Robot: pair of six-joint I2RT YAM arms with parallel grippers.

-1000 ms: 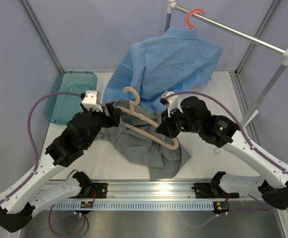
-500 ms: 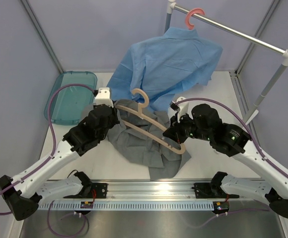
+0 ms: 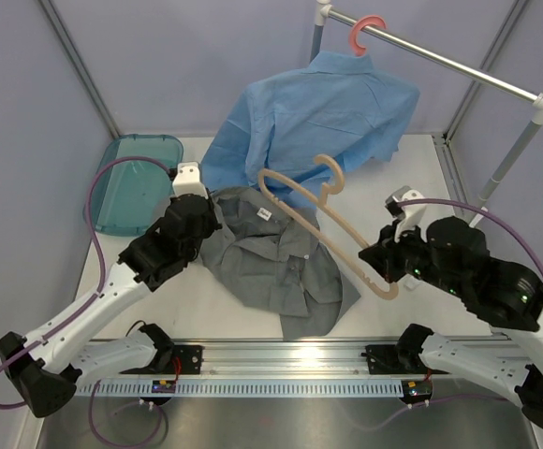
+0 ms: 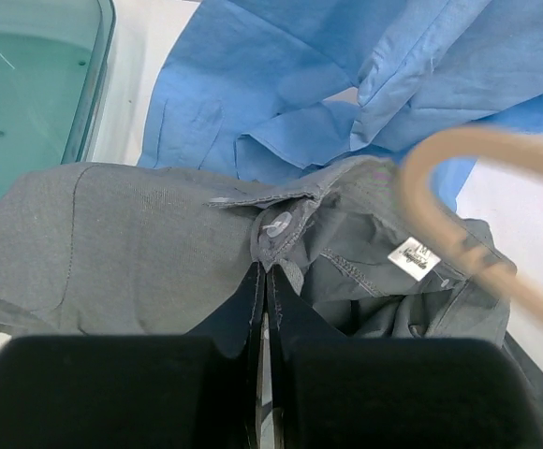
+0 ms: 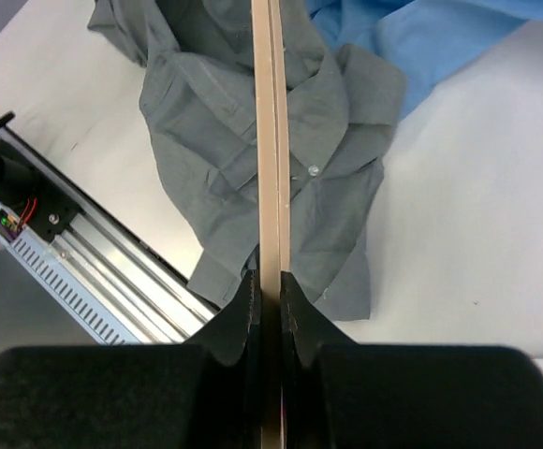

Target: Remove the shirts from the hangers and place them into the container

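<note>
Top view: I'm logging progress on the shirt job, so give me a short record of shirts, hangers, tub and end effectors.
grey shirt: crumpled on table, off its hanger
tan hanger: in right end effector, held above grey shirt
left end effector: shut and empty, above grey shirt
blue shirt: on pink hanger, on rail
tub: no shirt in it
</note>
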